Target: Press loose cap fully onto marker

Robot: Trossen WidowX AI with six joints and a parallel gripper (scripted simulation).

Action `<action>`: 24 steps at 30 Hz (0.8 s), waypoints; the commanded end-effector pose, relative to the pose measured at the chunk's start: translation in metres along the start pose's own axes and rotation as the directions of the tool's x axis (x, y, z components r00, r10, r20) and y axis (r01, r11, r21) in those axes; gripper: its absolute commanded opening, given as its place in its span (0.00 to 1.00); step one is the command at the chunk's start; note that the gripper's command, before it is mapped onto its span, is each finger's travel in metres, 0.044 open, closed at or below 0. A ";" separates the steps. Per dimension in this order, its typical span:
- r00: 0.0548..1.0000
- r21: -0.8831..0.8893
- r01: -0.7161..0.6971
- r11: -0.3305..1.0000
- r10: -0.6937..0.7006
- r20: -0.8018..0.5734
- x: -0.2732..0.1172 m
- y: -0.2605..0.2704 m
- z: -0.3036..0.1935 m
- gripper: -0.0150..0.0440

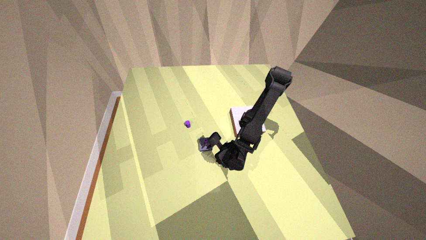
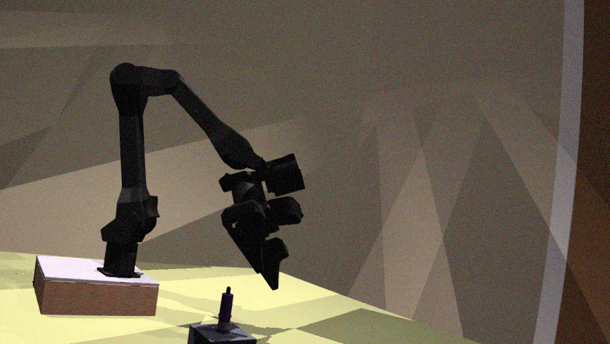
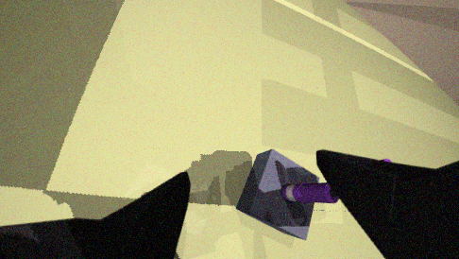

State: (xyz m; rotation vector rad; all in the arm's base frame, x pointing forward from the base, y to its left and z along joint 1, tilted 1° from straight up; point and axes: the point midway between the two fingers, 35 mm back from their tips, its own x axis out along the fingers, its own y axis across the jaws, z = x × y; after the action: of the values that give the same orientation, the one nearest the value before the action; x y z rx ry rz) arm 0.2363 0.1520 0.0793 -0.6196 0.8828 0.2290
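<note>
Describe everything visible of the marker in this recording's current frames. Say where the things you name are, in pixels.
The marker (image 1: 205,142) (image 2: 225,309) (image 3: 314,193) is a slim purple cylinder, plastic by its look, with a narrower dark tip on top and a paler band near its foot. It is uncapped and stands upright in the top of the dark grey holder block (image 1: 204,148) (image 2: 202,337) (image 3: 252,189). Only the block is seen touching it; the open claw (image 3: 251,168) does not grip it.

Beige and brown faceted walls (image 1: 178,32) (image 2: 426,192) surround a yellow-green table (image 1: 184,190) (image 2: 315,299) (image 3: 165,94), crossed by angular light and shadow.
</note>
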 end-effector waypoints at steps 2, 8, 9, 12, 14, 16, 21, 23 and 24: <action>1.000 -0.033 0.000 0.999 0.000 -0.025 0.003 -0.006 0.002 0.84; 0.972 -0.292 -0.103 0.951 0.034 -0.234 0.031 -0.063 0.012 0.67; 0.963 -0.327 -0.135 0.935 0.046 -0.266 0.036 -0.074 0.012 0.67; 0.934 -0.361 -0.220 0.906 0.089 -0.347 0.048 -0.108 0.007 0.67; 0.914 -0.374 -0.277 0.885 0.122 -0.387 0.055 -0.130 0.002 0.67; 0.894 -0.393 -0.335 0.856 0.158 -0.419 0.060 -0.150 -0.005 0.67; 0.848 -0.473 -0.480 0.739 0.253 -0.465 0.071 -0.193 -0.021 0.67; 0.823 -0.515 -0.547 0.660 0.311 -0.475 0.075 -0.216 -0.033 0.67; 0.811 -0.536 -0.574 0.619 0.341 -0.475 0.077 -0.228 -0.040 0.67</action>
State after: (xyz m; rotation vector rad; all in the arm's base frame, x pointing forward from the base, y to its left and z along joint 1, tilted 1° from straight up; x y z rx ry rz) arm 0.3451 -0.0061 0.0907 -1.0701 1.3328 0.7342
